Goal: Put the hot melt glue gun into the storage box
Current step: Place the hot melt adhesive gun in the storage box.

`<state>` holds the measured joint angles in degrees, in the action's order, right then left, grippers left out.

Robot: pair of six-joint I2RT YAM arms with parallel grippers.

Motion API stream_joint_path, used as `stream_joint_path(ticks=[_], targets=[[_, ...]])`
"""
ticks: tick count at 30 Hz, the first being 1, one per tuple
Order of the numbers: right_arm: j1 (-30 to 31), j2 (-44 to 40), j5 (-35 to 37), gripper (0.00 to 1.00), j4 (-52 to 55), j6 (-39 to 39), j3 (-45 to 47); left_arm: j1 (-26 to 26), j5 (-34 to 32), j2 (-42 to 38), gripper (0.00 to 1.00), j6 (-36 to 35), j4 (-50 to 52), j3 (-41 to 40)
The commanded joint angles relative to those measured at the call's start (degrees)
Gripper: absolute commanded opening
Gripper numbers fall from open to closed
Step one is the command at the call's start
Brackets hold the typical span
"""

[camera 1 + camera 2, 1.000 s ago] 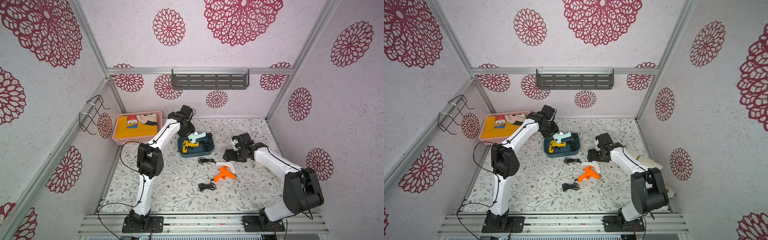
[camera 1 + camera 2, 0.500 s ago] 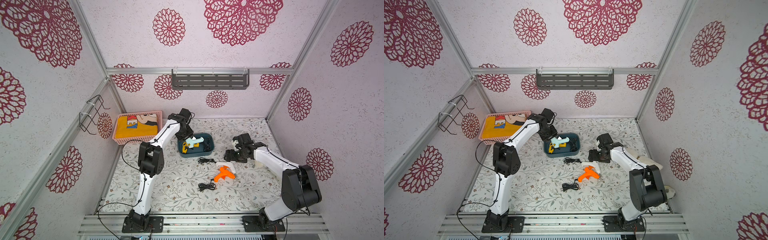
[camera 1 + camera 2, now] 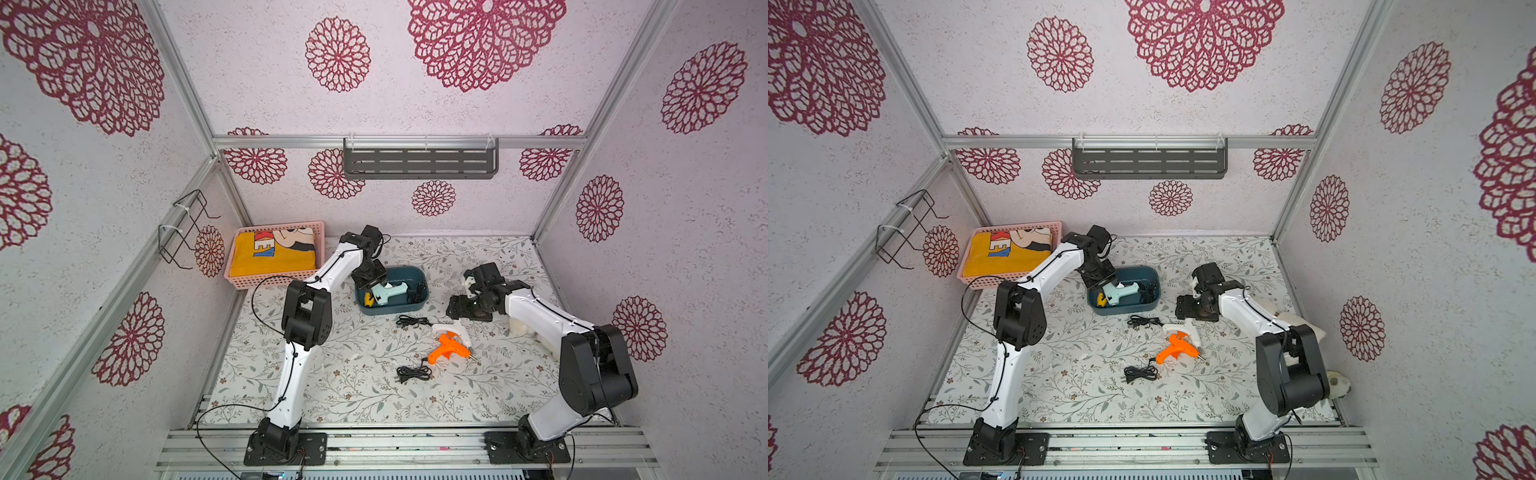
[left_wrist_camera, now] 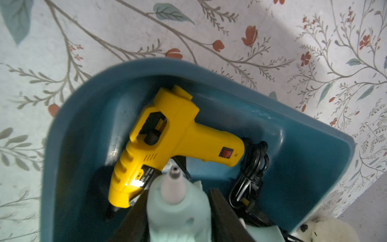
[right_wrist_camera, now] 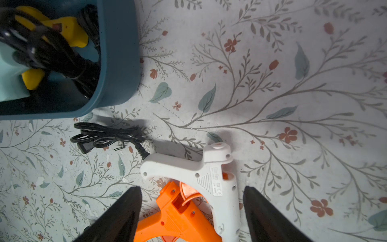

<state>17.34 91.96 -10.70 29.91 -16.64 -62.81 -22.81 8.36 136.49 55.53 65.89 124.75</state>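
The teal storage box (image 3: 395,310) (image 3: 1129,308) stands mid-table. My left gripper (image 3: 370,278) (image 4: 179,191) is shut on a light-blue hot melt glue gun (image 3: 388,291) (image 4: 178,209), held low inside the box over a yellow glue gun (image 4: 167,138) and a bundled black cord (image 4: 251,167). To the right, my right gripper (image 3: 467,309) (image 5: 191,188) is open and hovers over a white glue gun (image 5: 188,167) (image 3: 453,330). That one lies across an orange glue gun (image 5: 173,211) (image 3: 446,349) on the table.
Black cord bundles lie at the box's front (image 3: 411,321) and near the orange gun (image 3: 411,374). A pink basket (image 3: 274,283) with a yellow shirt sits back left. A grey shelf (image 3: 419,164) hangs on the back wall. A white plush (image 3: 523,328) lies by the right wall.
My left gripper has lowered the light-blue glue gun from above the box's rim down into it. The right gripper has hardly moved.
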Motion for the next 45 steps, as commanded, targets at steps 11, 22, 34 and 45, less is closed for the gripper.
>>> stream_joint_path(ticks=[11, 22, 34, 45], targets=[[-0.4, 0.8, 0.0, 0.84, 1.6, 0.1, -2.3, 0.5, -2.2, 6.4, 0.44, -2.8, 5.2, 6.6], [-0.5, 1.5, -0.4, 0.86, 1.6, 0.3, -2.4, 0.6, -5.9, 6.9, 0.56, -4.9, 9.0, 11.0], [-0.4, 1.7, 0.0, 0.87, 2.2, 0.5, -3.7, 0.4, -6.6, 4.8, 0.70, -5.1, 8.9, 12.1], [-0.9, -0.5, 0.5, 0.87, 2.9, 0.1, -2.8, -2.5, -11.8, -2.1, 0.74, -13.1, 16.9, 16.7]])
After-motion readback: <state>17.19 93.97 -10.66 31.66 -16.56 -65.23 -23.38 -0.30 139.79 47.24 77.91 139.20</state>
